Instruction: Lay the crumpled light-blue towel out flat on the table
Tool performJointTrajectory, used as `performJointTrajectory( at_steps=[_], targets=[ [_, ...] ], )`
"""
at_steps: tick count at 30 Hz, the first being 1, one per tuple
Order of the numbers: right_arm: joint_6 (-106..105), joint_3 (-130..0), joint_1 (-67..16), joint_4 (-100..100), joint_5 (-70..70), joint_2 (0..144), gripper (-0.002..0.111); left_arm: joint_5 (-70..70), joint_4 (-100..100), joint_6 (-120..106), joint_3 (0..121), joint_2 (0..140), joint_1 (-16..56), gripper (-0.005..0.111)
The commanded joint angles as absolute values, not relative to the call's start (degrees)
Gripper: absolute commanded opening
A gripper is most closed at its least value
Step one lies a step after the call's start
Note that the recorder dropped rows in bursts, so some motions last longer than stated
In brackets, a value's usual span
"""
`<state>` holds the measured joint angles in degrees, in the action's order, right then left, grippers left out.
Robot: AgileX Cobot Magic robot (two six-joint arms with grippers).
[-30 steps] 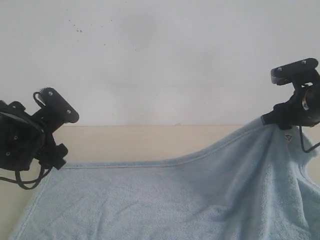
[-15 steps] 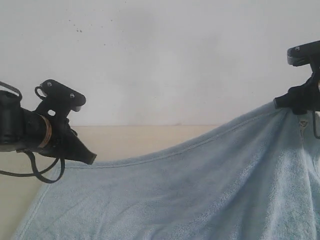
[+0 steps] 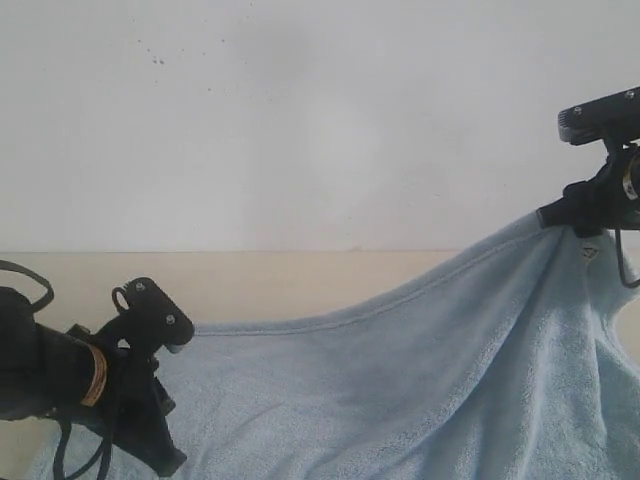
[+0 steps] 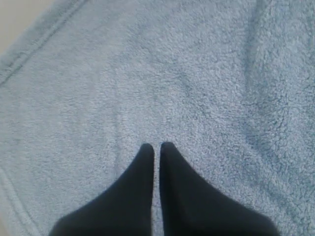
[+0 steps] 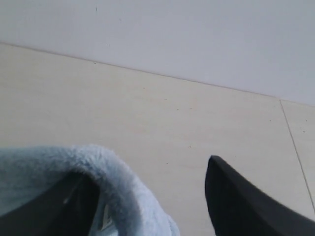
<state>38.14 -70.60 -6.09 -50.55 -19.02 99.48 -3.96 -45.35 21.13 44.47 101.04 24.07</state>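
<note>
The light-blue towel lies mostly spread on the beige table, its right far corner lifted high. That corner, with the white label, hangs draped over one finger of my right gripper. In the right wrist view the right gripper stands open: towel covers one finger, the other finger is bare, and table shows between them. My left gripper is low at the front left, over the towel. The left gripper is shut, tips together above the pile, nothing between them.
A plain white wall rises behind the table's far edge. A strip of bare table shows beyond the towel's far hem. A seam line runs across the tabletop in the right wrist view.
My left gripper has shut and dropped toward the front. The right gripper rose a little with the corner.
</note>
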Motion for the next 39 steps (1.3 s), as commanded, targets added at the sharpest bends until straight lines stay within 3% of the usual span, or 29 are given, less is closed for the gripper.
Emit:
performJointTrajectory(
  at_steps=[1, 15, 22, 36, 39],
  targets=[
    [38.39, -70.40, -5.70, -52.32, -18.36, 100.67, 0.059, -2.60, -44.50, 20.50, 45.08, 103.16, 24.57, 0.004],
    [39.52, -70.40, -5.70, -51.73, -16.67, 105.10, 0.060, -2.57, -43.62, 21.76, 48.06, 108.33, 19.72, 0.004],
    [42.84, -70.40, -5.70, -51.58, -20.23, 108.90, 0.076, -1.46, -42.57, 21.76, 48.06, 108.33, 18.96, 0.004],
    [43.00, -72.10, -5.70, -61.42, -10.72, 105.17, 0.075, -0.39, -42.57, 21.76, 48.06, 108.33, 18.96, 0.004],
    [43.36, -72.10, -5.84, -60.35, -18.21, 105.29, 0.075, -0.73, -42.57, 21.76, 48.06, 108.33, 18.96, 0.004]
  ],
)
